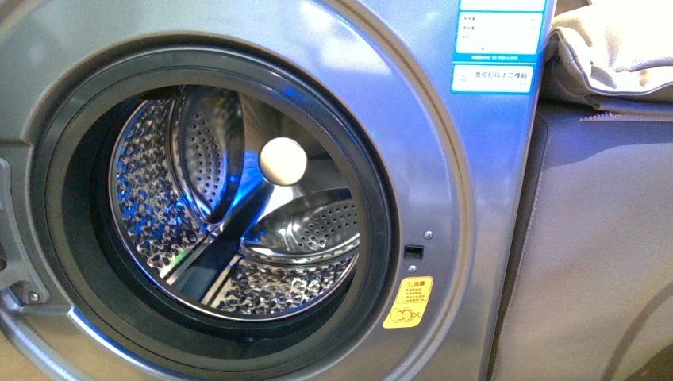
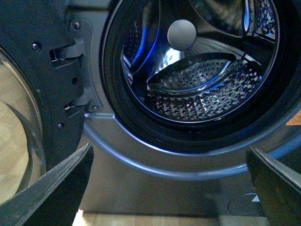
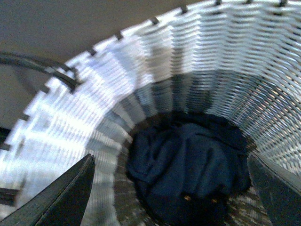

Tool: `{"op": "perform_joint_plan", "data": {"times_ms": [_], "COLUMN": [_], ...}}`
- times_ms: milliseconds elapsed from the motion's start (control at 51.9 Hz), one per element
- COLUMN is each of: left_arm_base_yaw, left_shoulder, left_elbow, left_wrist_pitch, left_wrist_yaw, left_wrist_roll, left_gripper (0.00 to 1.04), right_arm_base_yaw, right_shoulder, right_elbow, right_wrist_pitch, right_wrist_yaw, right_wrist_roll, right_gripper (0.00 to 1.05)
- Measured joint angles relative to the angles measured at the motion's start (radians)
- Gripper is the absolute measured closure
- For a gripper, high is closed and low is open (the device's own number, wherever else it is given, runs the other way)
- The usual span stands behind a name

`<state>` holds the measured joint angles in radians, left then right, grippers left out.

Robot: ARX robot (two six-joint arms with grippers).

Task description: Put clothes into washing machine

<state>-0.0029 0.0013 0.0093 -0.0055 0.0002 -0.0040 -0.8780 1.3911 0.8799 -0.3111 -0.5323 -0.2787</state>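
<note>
The silver-grey washing machine (image 1: 444,182) fills the front view with its door open and the perforated steel drum (image 1: 230,206) empty. The left wrist view shows the same porthole and drum (image 2: 197,80), with my open, empty left gripper (image 2: 169,188) in front of and below the dark gasket. The navy blue clothes (image 3: 188,169) lie crumpled at the bottom of a white woven basket (image 3: 94,122) in the right wrist view. My right gripper (image 3: 169,188) is open above them, inside the basket's mouth, not touching them. Neither gripper shows in the front view.
The open door with its hinge (image 2: 61,70) stands beside the porthole. A yellow warning sticker (image 1: 408,302) and blue-white labels (image 1: 496,48) are on the machine's front. Beige folded fabric (image 1: 611,55) lies on a grey-beige panel (image 1: 595,254) to the right. Pale wooden floor (image 2: 141,220) lies below the machine.
</note>
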Motion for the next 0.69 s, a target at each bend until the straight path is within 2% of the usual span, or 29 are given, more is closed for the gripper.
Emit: {"op": "perform_joint_plan", "data": {"times_ms": [96, 270, 694], "left_arm_base_yaw": [0.000, 0.000, 0.000], "left_shoulder": [0.000, 0.000, 0.000], "left_elbow": [0.000, 0.000, 0.000], "left_wrist_pitch": [0.000, 0.000, 0.000], "left_wrist_yaw": [0.000, 0.000, 0.000], "left_wrist_roll": [0.000, 0.000, 0.000], "left_gripper": [0.07, 0.07, 0.07], "right_arm_base_yaw": [-0.017, -0.016, 0.049], "right_shoulder": [0.142, 0.373, 0.845], "right_elbow": [-0.005, -0.011, 0.031], "right_wrist_pitch": [0.044, 0.139, 0.408], "right_wrist_yaw": [0.084, 0.151, 0.241], "right_wrist_roll": [-0.138, -0.208, -0.176], "right_gripper": [0.08, 0.08, 0.08]}}
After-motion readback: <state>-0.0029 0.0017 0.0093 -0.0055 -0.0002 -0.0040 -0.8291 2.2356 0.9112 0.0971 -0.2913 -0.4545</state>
